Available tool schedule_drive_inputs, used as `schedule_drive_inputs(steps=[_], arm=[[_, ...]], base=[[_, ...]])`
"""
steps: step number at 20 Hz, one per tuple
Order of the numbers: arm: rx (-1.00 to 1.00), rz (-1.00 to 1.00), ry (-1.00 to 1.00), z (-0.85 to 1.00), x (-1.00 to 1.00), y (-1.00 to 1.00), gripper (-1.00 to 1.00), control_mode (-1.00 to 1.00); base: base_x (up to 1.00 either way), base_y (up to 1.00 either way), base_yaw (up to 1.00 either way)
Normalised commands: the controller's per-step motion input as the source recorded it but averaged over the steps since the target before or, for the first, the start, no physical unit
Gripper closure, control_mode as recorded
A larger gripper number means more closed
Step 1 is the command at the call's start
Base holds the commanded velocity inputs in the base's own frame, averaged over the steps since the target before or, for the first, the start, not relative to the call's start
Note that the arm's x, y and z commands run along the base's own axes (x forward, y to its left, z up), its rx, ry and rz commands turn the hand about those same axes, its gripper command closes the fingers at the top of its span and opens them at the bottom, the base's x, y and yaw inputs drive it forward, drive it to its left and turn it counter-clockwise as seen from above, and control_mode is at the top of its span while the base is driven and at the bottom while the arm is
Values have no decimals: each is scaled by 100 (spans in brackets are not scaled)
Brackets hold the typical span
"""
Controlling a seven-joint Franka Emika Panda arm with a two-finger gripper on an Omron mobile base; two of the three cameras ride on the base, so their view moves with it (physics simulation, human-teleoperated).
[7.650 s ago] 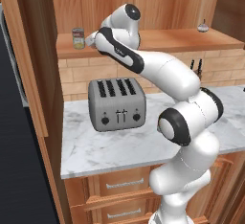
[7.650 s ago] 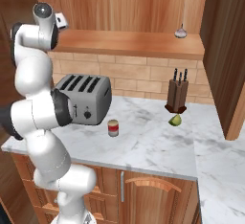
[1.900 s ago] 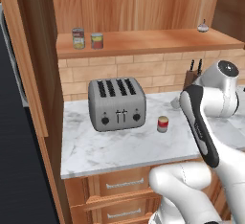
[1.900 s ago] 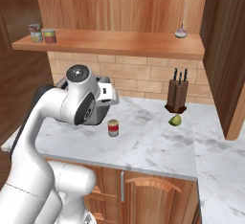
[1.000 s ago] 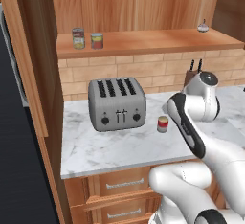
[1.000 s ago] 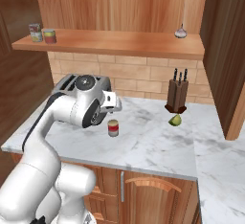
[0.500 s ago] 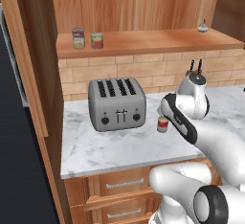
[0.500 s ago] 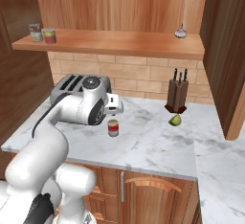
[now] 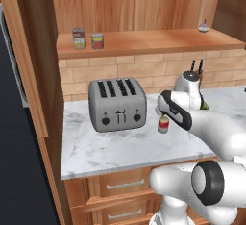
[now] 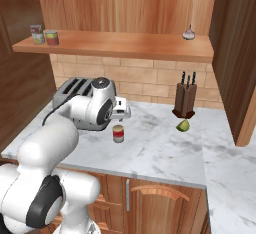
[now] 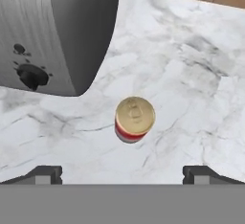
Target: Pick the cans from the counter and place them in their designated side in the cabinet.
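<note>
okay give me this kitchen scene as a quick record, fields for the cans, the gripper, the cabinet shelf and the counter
can on counter: red can upright on the marble counter, right of the toaster
gripper: gripper open, above the red can, not touching it
shelf: two cans at the left end, a small garlic bulb toward the right
also on counter: knife block, lime wedge

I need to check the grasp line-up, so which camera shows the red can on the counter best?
The hand view: the red can sits centred between the open fingertips, gold lid fully visible. The right base view shows its side clearly below the hand. In the left base view the arm partly crowds it.
</note>
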Motion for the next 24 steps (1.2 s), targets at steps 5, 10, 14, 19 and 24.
schedule_drive_inputs(steps=[5, 10, 14, 19, 24], arm=[[0, 0, 1, -28, 22, 0, -100, -100], [0, 0, 0, -26, 14, -7, -100, -100], [0, 0, 0, -27, 14, -7, -100, -100], [2, 0, 1, -27, 21, 0, -100, -100], [2, 0, 1, -23, 20, 0, -100, -100]], base=[[0, 0, 0], [0, 0, 0], [0, 0, 0], [0, 0, 0], [0, 0, 0]])
